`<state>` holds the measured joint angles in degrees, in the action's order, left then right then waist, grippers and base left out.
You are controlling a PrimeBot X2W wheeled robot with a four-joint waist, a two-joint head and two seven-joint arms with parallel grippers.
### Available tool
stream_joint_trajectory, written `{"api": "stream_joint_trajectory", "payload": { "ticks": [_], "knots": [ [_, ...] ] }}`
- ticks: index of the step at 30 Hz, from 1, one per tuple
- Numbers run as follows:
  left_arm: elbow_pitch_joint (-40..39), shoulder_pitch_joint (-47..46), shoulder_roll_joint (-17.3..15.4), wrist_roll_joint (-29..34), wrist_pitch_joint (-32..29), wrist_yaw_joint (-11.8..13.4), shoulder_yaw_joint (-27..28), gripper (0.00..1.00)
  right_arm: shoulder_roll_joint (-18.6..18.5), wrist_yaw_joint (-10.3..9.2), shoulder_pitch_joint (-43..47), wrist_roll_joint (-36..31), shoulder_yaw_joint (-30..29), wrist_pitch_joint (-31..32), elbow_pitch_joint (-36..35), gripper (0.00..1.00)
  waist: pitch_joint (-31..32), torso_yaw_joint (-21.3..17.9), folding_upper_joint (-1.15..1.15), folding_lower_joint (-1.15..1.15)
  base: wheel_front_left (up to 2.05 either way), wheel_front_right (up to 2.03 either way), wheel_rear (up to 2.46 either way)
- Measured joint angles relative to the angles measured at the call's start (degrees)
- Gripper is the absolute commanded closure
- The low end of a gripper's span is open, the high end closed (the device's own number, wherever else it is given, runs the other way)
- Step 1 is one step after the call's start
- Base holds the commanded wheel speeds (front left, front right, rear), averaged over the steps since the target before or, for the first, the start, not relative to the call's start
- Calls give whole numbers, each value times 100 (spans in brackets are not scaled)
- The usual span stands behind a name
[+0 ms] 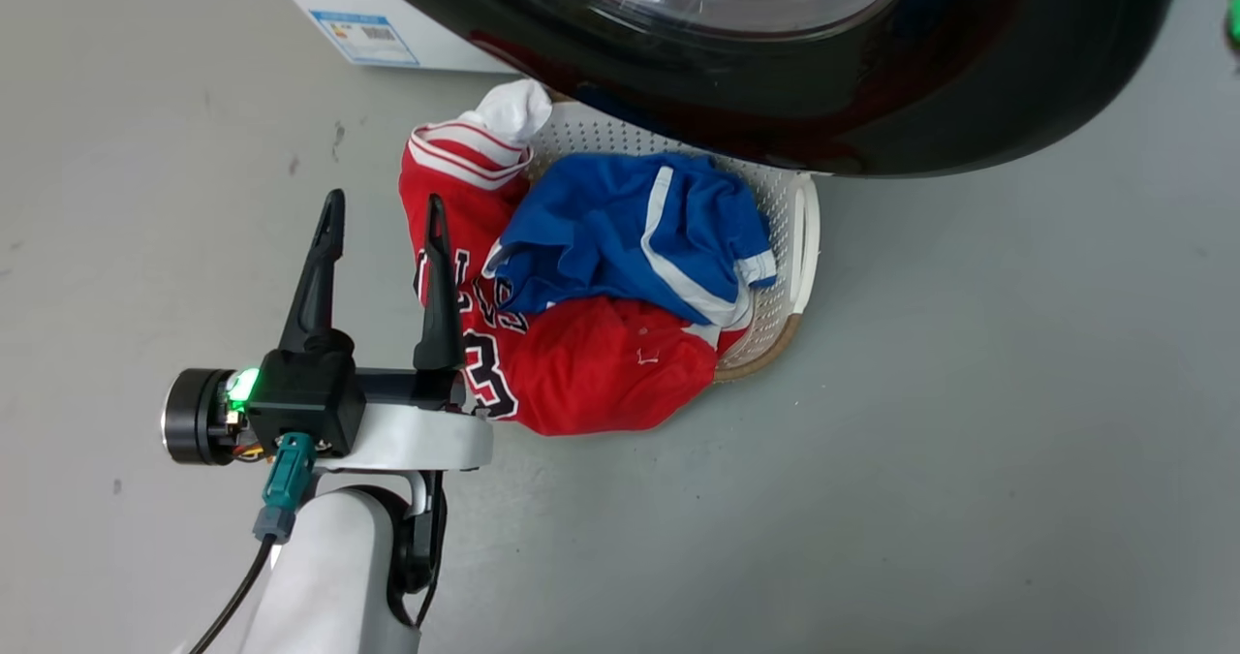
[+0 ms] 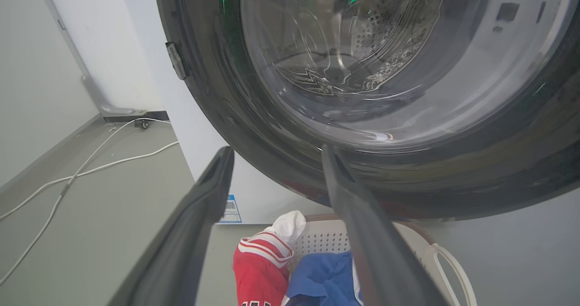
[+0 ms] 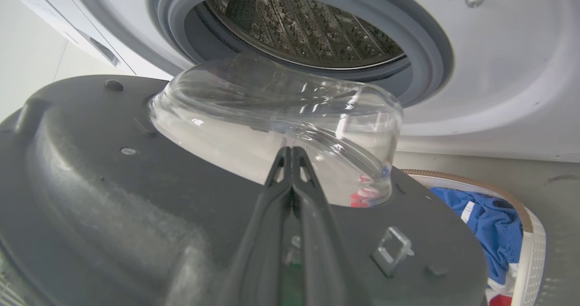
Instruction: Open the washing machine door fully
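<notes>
The washing machine door (image 1: 872,102) is swung out from the white washing machine (image 3: 498,93), its glossy black ring hanging over the laundry basket. My right gripper (image 3: 290,151) is shut with nothing in it. Its fingers lie along the door's dull inner face (image 3: 113,183), and the tips reach the base of the clear glass bowl (image 3: 253,115). Behind the bowl the grey-rimmed steel drum (image 3: 308,29) stands uncovered. My left gripper (image 1: 385,203) is open and empty, apart from the door and short of its outer face (image 2: 217,93), with the left gripper (image 2: 277,151) pointing at the lower rim.
A white perforated basket (image 1: 804,237) with red and blue shirts (image 1: 620,237) sits on the grey floor under the door, just right of my left fingers. A blue label (image 1: 363,39) marks the machine's corner. White cables (image 2: 90,170) trail along the floor by the wall.
</notes>
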<state>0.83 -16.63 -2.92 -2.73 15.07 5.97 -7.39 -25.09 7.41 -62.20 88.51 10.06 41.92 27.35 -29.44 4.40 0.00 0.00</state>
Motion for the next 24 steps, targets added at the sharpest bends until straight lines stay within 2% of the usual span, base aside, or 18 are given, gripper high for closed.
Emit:
{"api": "stream_joint_trajectory", "payload": {
  "ticks": [14,24],
  "knots": [
    [62,246,-1,70,0,-89,159,0,100,-1,1085,130,271,310,-822,100,486,-215,0,0,0,0,0],
    [89,498,-1,142,0,-103,212,0,372,0,1975,257,470,337,-1183,100,890,-280,0,0,0,0,0]
  ]
}}
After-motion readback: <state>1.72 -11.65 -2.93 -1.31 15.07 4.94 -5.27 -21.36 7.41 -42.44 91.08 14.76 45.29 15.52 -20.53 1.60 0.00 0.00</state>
